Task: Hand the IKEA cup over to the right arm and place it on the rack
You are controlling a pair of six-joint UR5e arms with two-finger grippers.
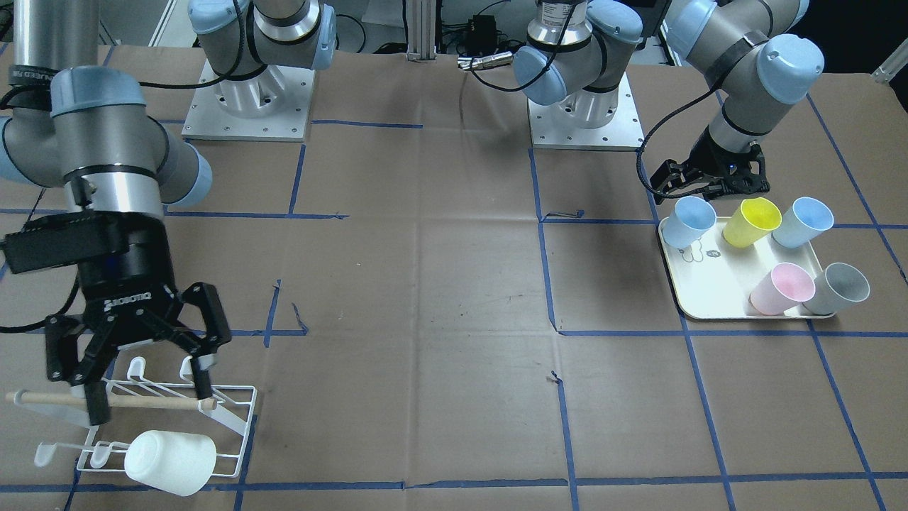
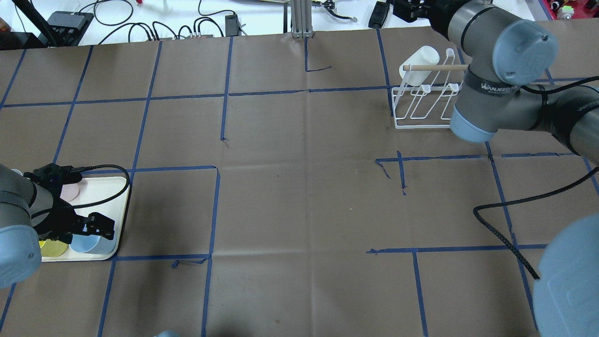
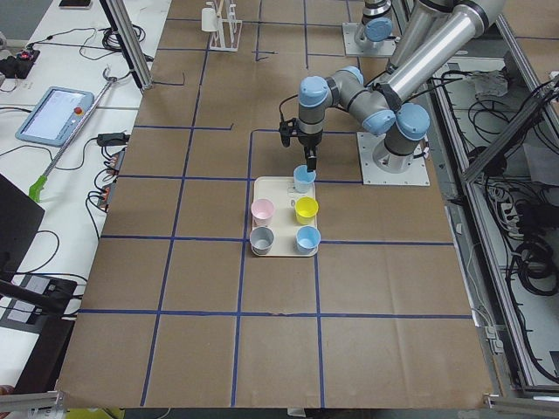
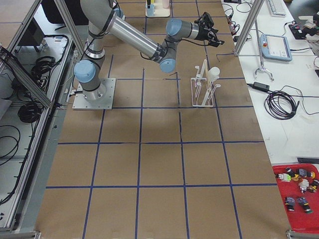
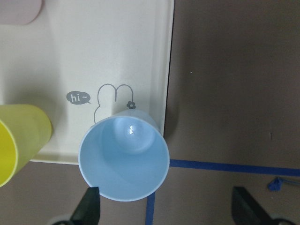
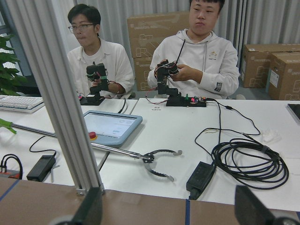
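Observation:
Several IKEA cups stand on the cream tray (image 1: pixel 709 287): two light blue, a yellow (image 1: pixel 752 221), a pink (image 1: pixel 780 287) and a grey one (image 1: pixel 837 287). My left gripper (image 5: pixel 168 213) hangs open just above the light-blue cup (image 5: pixel 124 161) at the tray's corner, and its fingers (image 5: pixel 89 208) are clear of the rim. A white cup (image 1: pixel 170 461) sits mouth-down on a prong of the white wire rack (image 1: pixel 237 419). Above the rack's wooden handle, the right arm's gripper (image 1: pixel 149 401) is open and holds nothing.
The tray (image 2: pixel 105 187) lies at the table's left end in the overhead view and the rack (image 2: pixel 421 110) at the far right. Brown paper with blue tape lines covers the table between them. Both arm bases (image 1: pixel 248 106) are bolted along the robot's side. Two people sit beyond the far edge in the right wrist view.

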